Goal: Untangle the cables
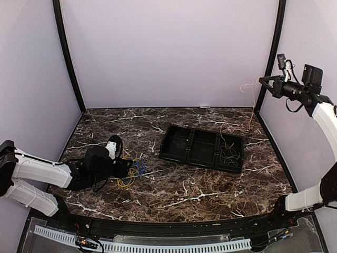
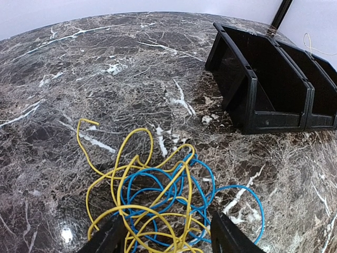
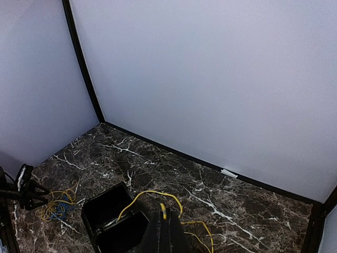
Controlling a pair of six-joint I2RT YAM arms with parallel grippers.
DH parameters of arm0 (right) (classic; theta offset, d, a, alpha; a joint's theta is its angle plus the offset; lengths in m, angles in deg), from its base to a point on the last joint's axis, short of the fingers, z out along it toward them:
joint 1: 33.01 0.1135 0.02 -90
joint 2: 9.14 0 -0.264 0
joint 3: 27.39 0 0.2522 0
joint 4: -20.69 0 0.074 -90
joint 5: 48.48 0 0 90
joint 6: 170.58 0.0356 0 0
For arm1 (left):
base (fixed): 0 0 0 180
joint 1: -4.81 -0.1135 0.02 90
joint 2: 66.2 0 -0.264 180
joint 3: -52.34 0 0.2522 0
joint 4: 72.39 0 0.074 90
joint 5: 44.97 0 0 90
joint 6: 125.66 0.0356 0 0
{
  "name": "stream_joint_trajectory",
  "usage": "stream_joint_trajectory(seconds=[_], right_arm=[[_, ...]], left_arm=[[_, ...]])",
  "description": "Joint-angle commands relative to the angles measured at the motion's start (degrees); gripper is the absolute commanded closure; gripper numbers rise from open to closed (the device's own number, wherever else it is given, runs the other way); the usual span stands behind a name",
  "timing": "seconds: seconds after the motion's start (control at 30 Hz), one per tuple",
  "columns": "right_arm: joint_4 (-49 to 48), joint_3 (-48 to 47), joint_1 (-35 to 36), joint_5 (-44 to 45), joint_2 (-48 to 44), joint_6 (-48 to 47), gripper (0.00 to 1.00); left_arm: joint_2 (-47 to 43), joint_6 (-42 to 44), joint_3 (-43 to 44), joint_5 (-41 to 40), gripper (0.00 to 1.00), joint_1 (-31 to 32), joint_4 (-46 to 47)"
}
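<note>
Left wrist view: holds the left jaws spread open, astride the 6 o'clock edge of the yellow and blue tangle (image 2: 158, 200) on the surface (image 2: 105, 68). Pinches the right jaws shut on a yellow cable (image 3: 150, 194), held high, trailing down to the black tray (image 1: 166, 141), at 3 o'clock of the tangle from above. Seems mid-separation: one strand out, heap not yet parted. Next calls for closing on one yellow loop and drawing it clear of the blue.
</note>
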Motion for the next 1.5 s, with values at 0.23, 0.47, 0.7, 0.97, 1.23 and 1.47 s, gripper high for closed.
stream_joint_trajectory(seconds=[0.23, 0.47, 0.7, 0.97, 1.23, 1.47], right_arm=[[4.31, -1.43, 7.12, -4.14, -2.91, -5.33, 1.0], [9.58, -5.14, 8.18, -5.43, -6.26, -4.57, 1.0], [16.09, -1.87, 8.33, -8.55, -10.3, -5.91, 1.0], [10.22, 3.74, 8.56, -7.33, -7.87, -5.67, 1.0], [7.6, -15.7, 13.17, -5.75, -0.81, -3.66, 1.0], [2.47, -36.59, 13.16, -7.23, 7.85, 2.97, 1.0]], left_arm=[[1.38, -0.43, 1.54, -1.3, 0.43, -0.06, -0.56], [2.48, -0.43, 2.06, -1.14, 0.43, -0.06, -0.41], [3.14, -0.29, 2.38, -1.14, 0.43, -0.06, -0.1], [3.73, -0.22, 2.57, -0.72, 0.43, -0.06, -0.03], [3.63, -0.47, 2.01, -1.36, 0.43, -0.06, -0.09], [3.21, -1.3, 1.74, -1.5, 0.43, -0.06, -0.6]])
